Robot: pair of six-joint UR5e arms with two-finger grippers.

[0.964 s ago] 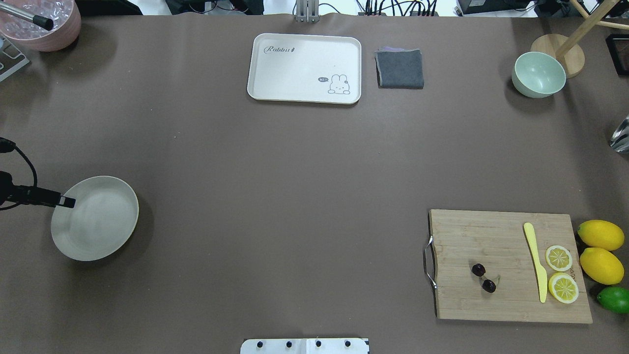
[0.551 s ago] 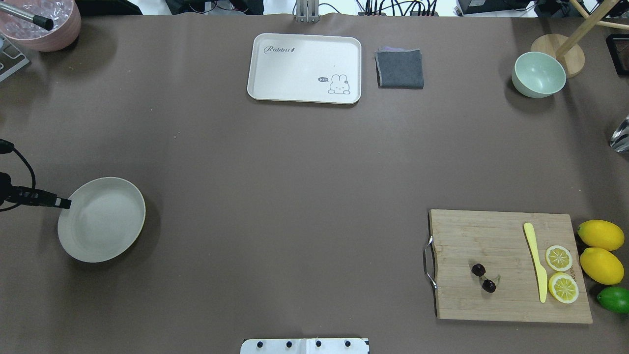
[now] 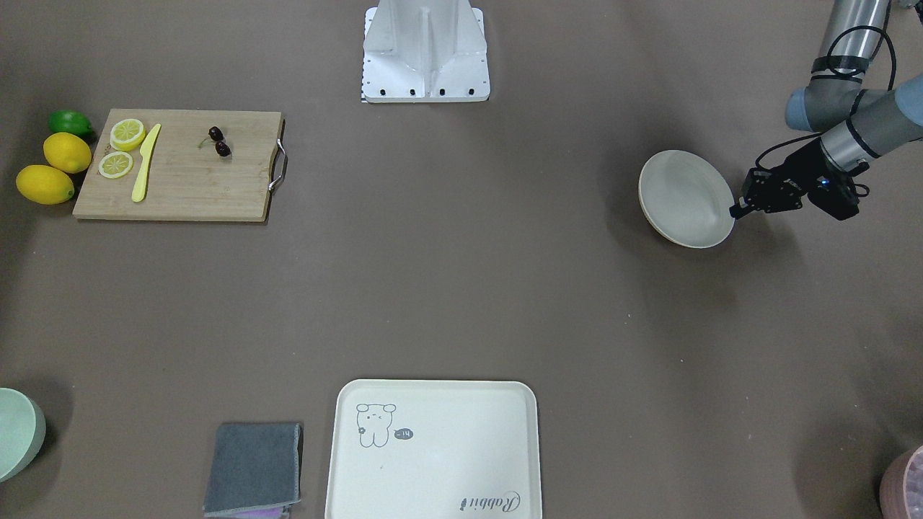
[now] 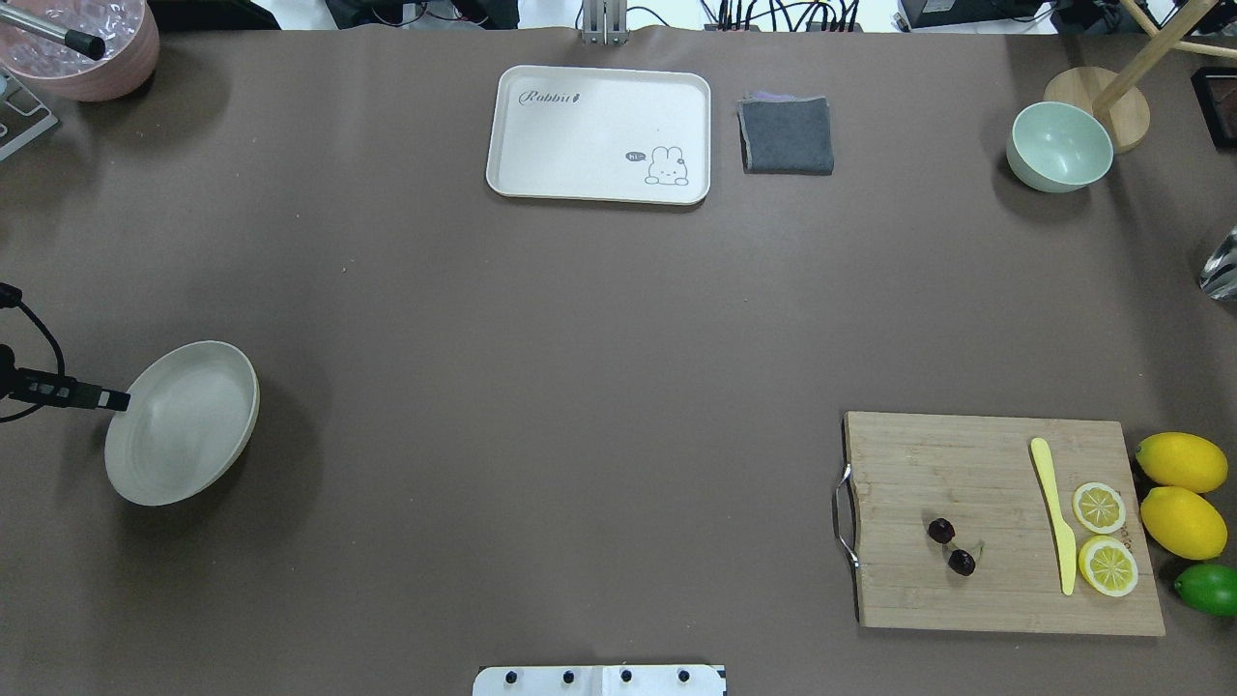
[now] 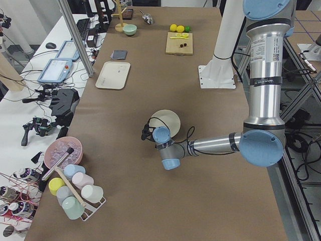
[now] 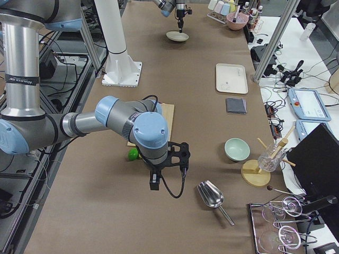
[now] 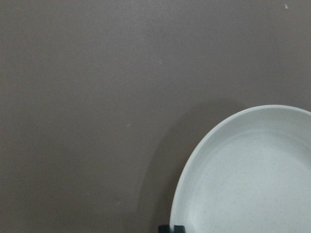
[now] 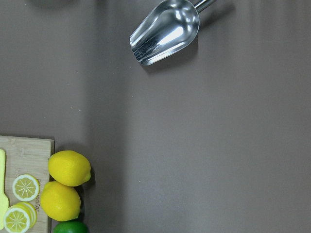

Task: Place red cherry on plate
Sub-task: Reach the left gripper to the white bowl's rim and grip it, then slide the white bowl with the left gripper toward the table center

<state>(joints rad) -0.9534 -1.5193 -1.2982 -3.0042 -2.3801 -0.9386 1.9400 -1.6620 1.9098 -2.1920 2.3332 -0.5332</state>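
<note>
Overhead exterior | left claw [image 4: 123, 398] level, pinching plate [image 4: 184, 430] rim (plate tilted) | right claw [image 6: 154, 184]: open, empty

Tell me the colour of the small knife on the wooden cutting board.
Pale yellow; the small knife on the wooden board shows best in the overhead exterior view.

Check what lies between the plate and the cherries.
Overhead view: bare table from the plate to the metal handle of the cutting board, then bare wood up to the cherries.
</note>
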